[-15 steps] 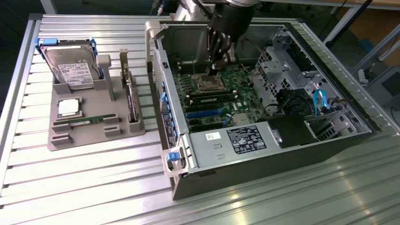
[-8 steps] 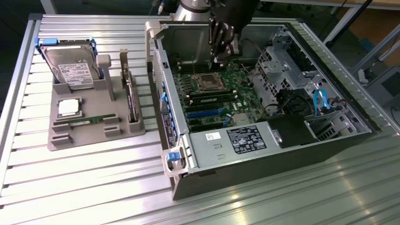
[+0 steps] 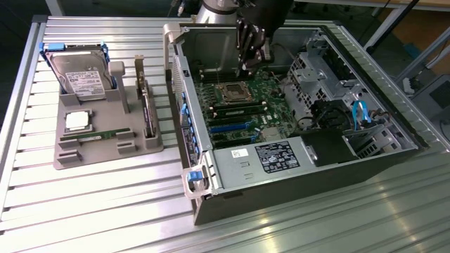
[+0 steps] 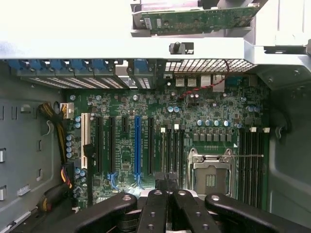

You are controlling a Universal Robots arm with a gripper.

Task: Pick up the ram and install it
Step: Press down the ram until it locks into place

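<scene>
Claw: the gripper [image 3: 251,66] has its fingers pressed together; in the wrist view the gripper [image 4: 167,193] carries no green board that I can make out
Claw's place: inside the open case [image 3: 393,158], low over the motherboard [image 3: 246,113], at the case's far end
Ram's place: the ram [image 3: 91,136] lies outside the case, set upright on its long edge in the grey tray [image 3: 105,155] that stands beside the case's long side wall, on the exterior view's left
Way from claw to ram: out over that side wall and toward the case's near end; claw and ram are well apart
Ram's long axis: crosswise to the side wall, one end aimed at the case, roughly in line with the memory slots [image 4: 172,150] inside the case
Tray neighbours: hard drive [image 3: 81,76] toward the case's far end, bracketed card [image 3: 145,108] between ram and case
Judgement: the ram is not yet picked up
</scene>
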